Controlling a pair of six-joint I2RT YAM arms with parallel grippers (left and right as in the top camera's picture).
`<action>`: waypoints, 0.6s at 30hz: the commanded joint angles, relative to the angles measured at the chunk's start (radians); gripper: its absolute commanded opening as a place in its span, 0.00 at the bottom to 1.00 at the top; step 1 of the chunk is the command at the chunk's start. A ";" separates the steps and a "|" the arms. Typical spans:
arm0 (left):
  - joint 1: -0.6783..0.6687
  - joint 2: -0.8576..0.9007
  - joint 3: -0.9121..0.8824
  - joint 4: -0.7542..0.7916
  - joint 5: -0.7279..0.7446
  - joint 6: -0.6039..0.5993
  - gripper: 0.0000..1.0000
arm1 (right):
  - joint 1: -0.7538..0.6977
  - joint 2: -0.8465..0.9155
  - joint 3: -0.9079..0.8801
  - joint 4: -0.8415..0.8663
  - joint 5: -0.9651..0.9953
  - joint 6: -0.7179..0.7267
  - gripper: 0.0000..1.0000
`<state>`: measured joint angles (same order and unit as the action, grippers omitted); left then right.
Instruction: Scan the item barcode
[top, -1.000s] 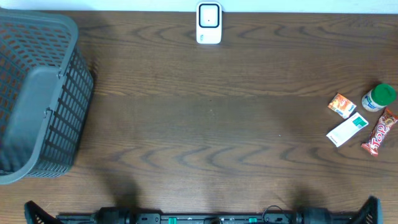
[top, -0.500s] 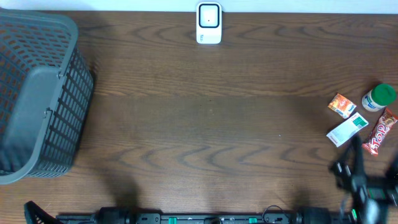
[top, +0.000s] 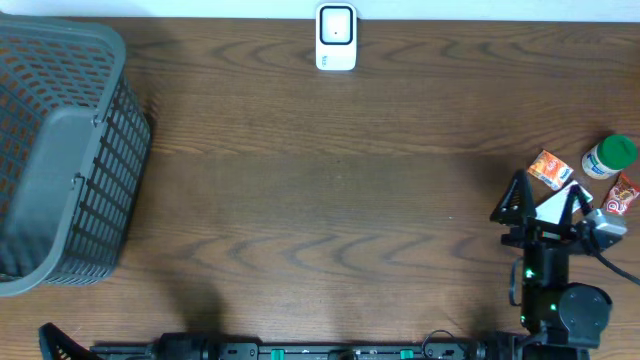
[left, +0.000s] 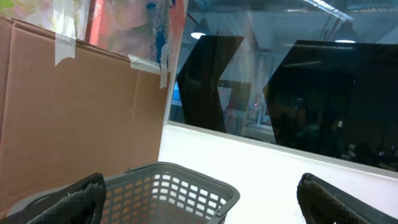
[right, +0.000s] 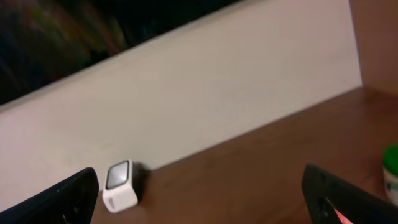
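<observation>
A grey basket (top: 60, 150) is seen at 9 o'clock on the brown counter (top: 330, 200). The left fingers (left: 81, 199) are held wide apart, and nothing is gripped between them. The rim of the basket is seen just past them.

A white scanner (top: 336, 38) is stood at 12 o'clock, at the far edge of the counter.

The right fingers (top: 515, 203) are found at about 4 o'clock. They are spread wide apart as well, and nothing is gripped by them. From above, a white box (top: 553, 207) is seen between the two right fingers. Whether it is touched cannot be told.

An orange packet (top: 550, 168) is laid just at 12 o'clock of the box. A bottle (top: 610, 155) with a green lid and a red candy bar (top: 622, 195) are laid at 3 o'clock, near the counter's right edge. All four small things are well apart from the scanner.
</observation>
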<state>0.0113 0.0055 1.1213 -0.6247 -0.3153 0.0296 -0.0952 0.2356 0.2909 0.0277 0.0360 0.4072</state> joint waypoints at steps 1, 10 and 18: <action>-0.002 -0.002 -0.001 0.004 0.013 -0.002 0.98 | -0.004 -0.006 -0.050 0.015 0.013 0.039 0.99; -0.002 -0.002 -0.001 0.005 0.013 -0.002 0.98 | -0.004 -0.006 -0.201 0.079 0.019 0.072 0.99; -0.002 -0.002 -0.001 0.003 0.019 -0.053 0.98 | -0.004 -0.005 -0.285 0.035 0.045 0.158 0.99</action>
<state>0.0113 0.0055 1.1213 -0.6247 -0.3119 0.0212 -0.0952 0.2352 0.0216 0.0959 0.0456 0.5041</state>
